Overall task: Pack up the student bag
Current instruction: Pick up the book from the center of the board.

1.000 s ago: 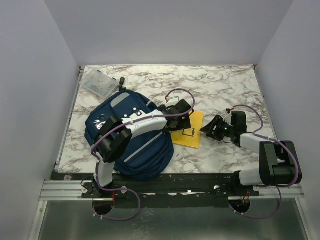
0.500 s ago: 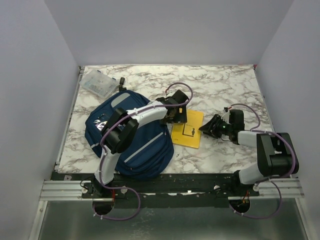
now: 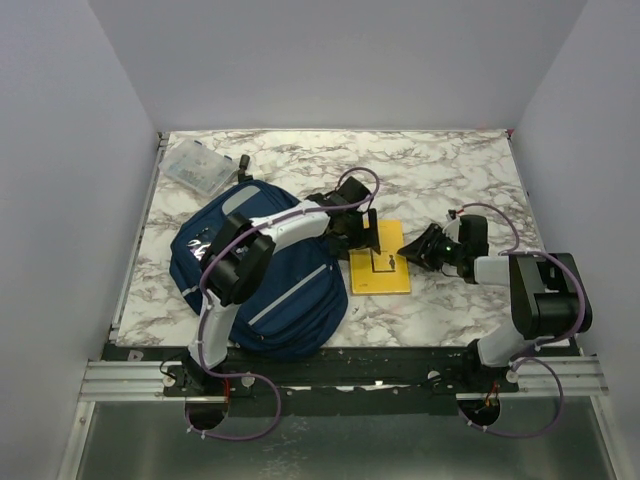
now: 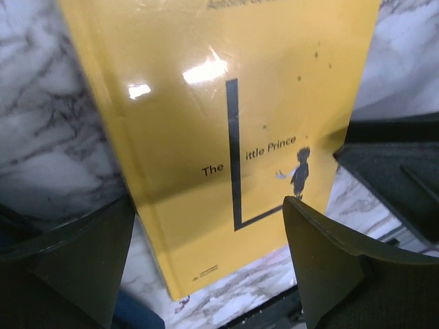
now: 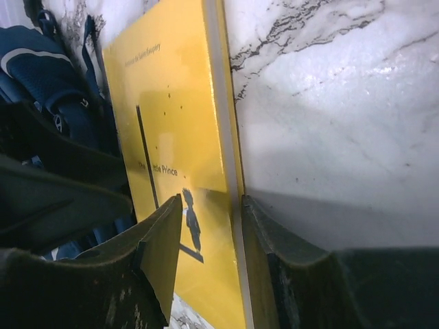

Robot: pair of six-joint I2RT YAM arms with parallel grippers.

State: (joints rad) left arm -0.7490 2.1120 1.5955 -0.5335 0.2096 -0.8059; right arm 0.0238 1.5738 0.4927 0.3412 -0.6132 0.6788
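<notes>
- Top view: the student bag (image 3: 300, 315) lies flat toward the table's (image 3: 460, 170) near-left corner. It looks soft, floppy and bulky, so it is probably best held by the rim of its opening. A yellow book (image 3: 380, 265) lies just beside it, on its right.
- Left wrist: the left gripper (image 4: 209, 205) is spread wide over the stiff, glossy book and holds nothing.
- Right wrist: the right gripper (image 5: 209, 229) is half-closed astride the book's long edge; I cannot tell whether it pinches.

Overhead view; wrist views close on book (image 4: 206, 103)
</notes>
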